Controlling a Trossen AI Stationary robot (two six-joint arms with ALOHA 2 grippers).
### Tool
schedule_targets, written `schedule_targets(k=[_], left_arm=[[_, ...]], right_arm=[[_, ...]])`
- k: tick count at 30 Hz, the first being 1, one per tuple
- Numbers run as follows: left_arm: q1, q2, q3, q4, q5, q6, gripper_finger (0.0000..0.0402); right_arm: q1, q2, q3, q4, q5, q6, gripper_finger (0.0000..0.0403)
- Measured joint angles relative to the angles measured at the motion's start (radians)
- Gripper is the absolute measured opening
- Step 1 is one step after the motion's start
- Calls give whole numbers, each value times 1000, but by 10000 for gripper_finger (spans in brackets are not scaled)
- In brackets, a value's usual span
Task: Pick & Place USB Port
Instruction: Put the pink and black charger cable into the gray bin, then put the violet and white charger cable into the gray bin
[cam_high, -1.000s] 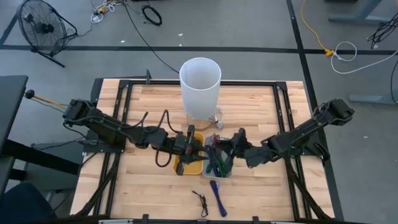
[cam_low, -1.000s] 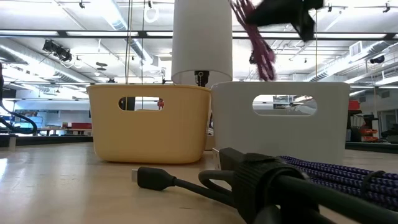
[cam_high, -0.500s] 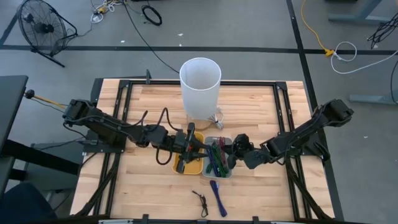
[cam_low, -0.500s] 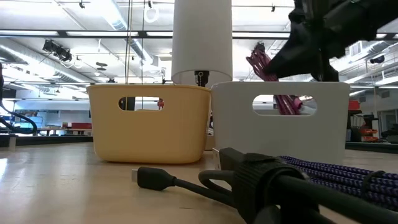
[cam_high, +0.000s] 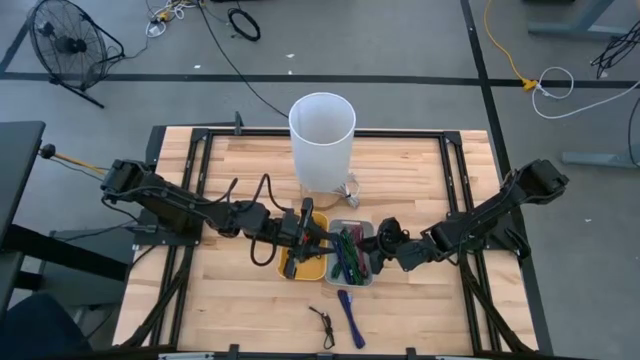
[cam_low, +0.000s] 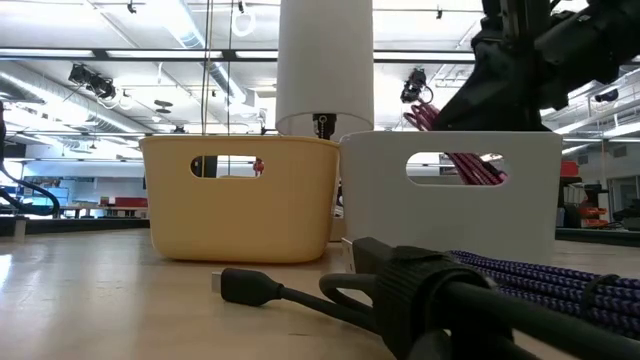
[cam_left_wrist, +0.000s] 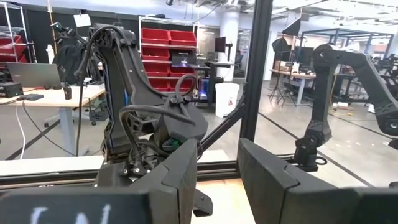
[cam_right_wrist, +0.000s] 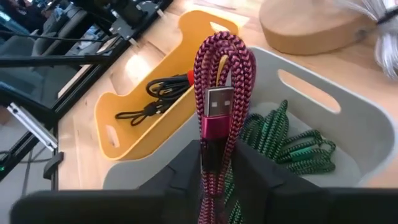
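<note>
A magenta braided USB cable (cam_right_wrist: 222, 68), folded into a bundle with its silver plug (cam_right_wrist: 217, 101) facing the right wrist camera, sits in my opening right gripper (cam_right_wrist: 213, 163). That gripper (cam_high: 376, 246) hangs over the grey bin (cam_high: 362, 276), which holds green cables (cam_right_wrist: 283, 146). In the low view the magenta strands (cam_low: 472, 166) show through the bin's handle slot. My left gripper (cam_high: 318, 240) waits open over the yellow bin (cam_high: 296, 268), which holds a black cable (cam_right_wrist: 163, 91). My right gripper has the folded magenta cable bundle between its two fingers, several strands together, just behind the plug (cam_right_wrist: 209, 144). The fingers slant down from the table's right side. The loop end (cam_right_wrist: 224, 50) sticks out past the fingertips, and part of the cable (cam_low: 478, 170) reaches below the grey bin's rim.
A tall white cylinder (cam_high: 322, 138) on a wooden base stands behind the two bins. On the near table lie a blue braided cable (cam_high: 350, 314) and a small black cable (cam_high: 322, 326). A black frame rims the table.
My right gripper has come down and moved toward the table's left, over the grey bin, starting to open on the magenta cable. The cable, earlier hanging well above the bin, now dips inside it and shows through the handle slot.
</note>
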Motion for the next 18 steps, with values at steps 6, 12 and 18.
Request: schedule_targets(k=[6, 12, 18], left_arm=[[0, 0, 0, 0, 0, 0, 122], [0, 0, -1, -1, 0, 0, 122], [0, 0, -1, -1, 0, 0, 122]], right_arm=[[-1, 0, 0, 58, 0, -76, 124], [-1, 0, 0, 77, -5, -104, 149], [14, -1, 0, 253, -195, -195, 151]])
